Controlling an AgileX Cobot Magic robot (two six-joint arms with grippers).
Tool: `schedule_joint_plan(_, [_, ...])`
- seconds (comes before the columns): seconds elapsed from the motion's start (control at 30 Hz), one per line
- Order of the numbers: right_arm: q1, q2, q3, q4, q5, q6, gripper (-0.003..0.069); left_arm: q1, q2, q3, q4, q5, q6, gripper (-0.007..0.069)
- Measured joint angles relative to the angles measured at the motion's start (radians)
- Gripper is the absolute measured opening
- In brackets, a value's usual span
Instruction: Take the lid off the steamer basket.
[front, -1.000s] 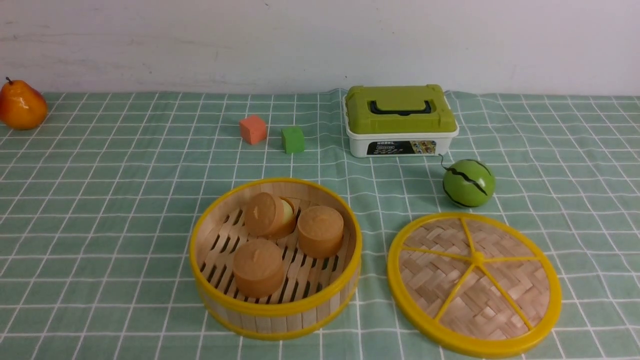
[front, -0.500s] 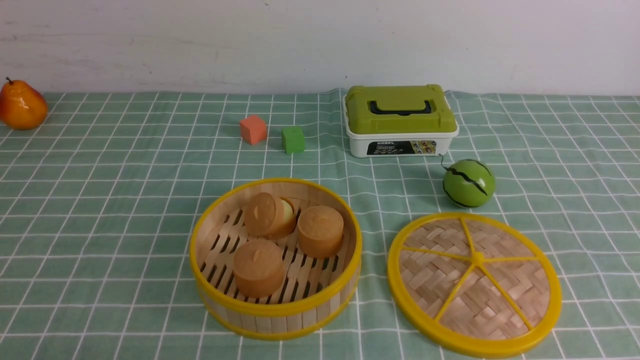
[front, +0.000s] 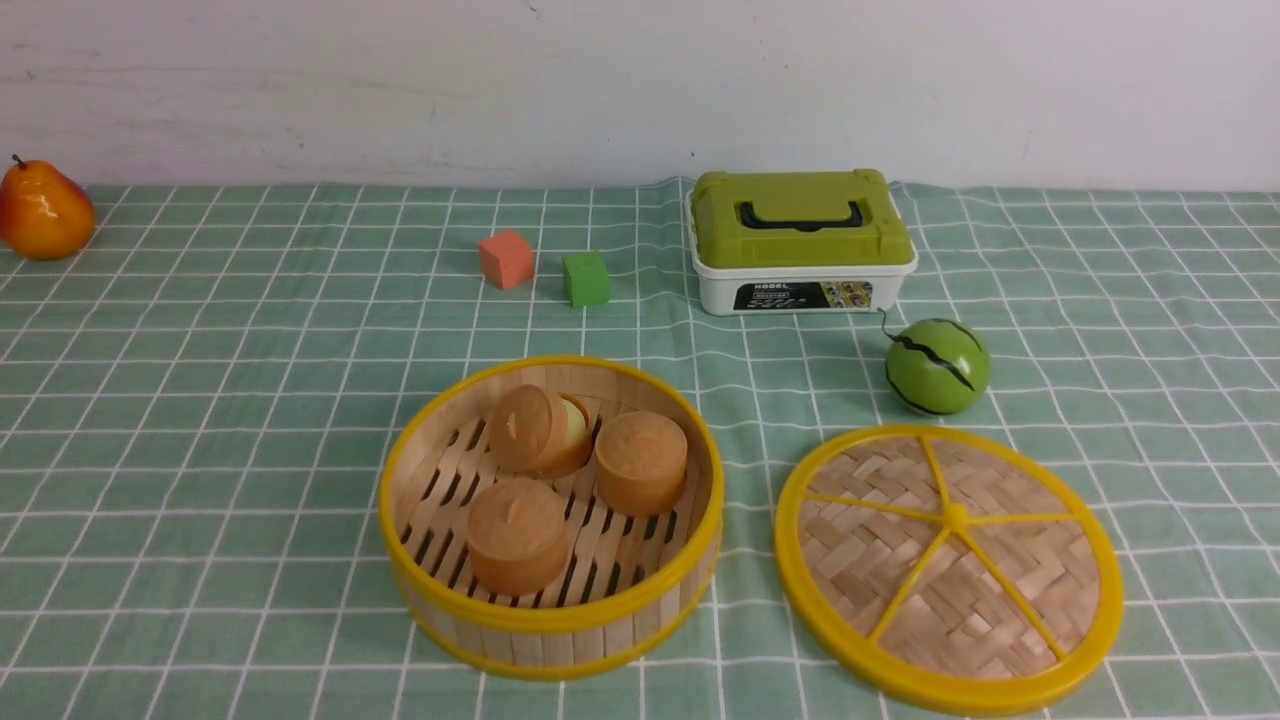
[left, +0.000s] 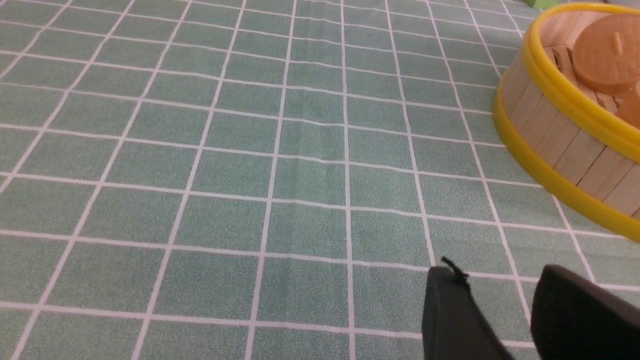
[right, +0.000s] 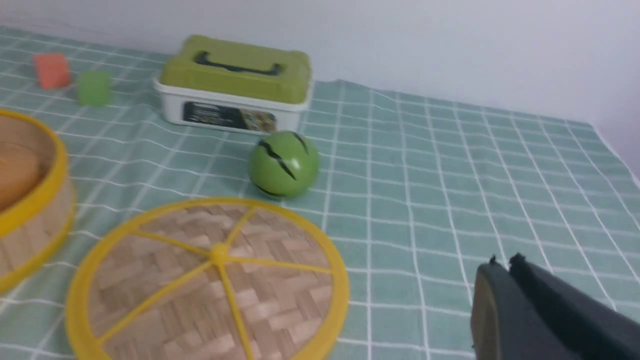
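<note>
The steamer basket (front: 550, 625) stands uncovered at the front middle of the checked cloth, with three brown round buns (front: 640, 462) inside. The lid (front: 948, 570) lies flat on the cloth just to the basket's right, apart from it. Neither arm shows in the front view. In the left wrist view my left gripper (left: 500, 272) is open over bare cloth, with the basket wall (left: 550, 145) a short way off. In the right wrist view my right gripper (right: 505, 261) is shut on nothing, off to the side of the lid (right: 210, 280) over bare cloth.
A white box with a green lid (front: 800, 240) stands at the back. A green watermelon ball (front: 937, 366) sits just behind the woven lid. An orange cube (front: 505, 259) and a green cube (front: 586, 279) lie behind the basket. A pear (front: 42, 210) is far left.
</note>
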Motion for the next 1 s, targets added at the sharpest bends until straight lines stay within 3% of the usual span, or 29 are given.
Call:
schedule_joint_plan(0.17, [-0.068,-0.171,0.244,0.009,-0.117,0.022,0.0002,0.0,0.0,0.0,0.0,0.0,0.0,0.0239])
schedule_joint_plan(0.27, [-0.071,-0.198,0.299,0.015,-0.092,0.035,0.0002,0.0,0.0,0.0,0.0,0.0,0.0,0.0239])
schedule_joint_plan(0.47, [-0.071,-0.201,0.3,0.019,0.008,0.096,0.0002,0.0,0.0,0.0,0.0,0.0,0.0,0.0239])
schedule_joint_plan(1.0, [-0.033,-0.201,0.296,0.014,0.027,0.128,0.0002,0.0,0.0,0.0,0.0,0.0,0.0,0.0239])
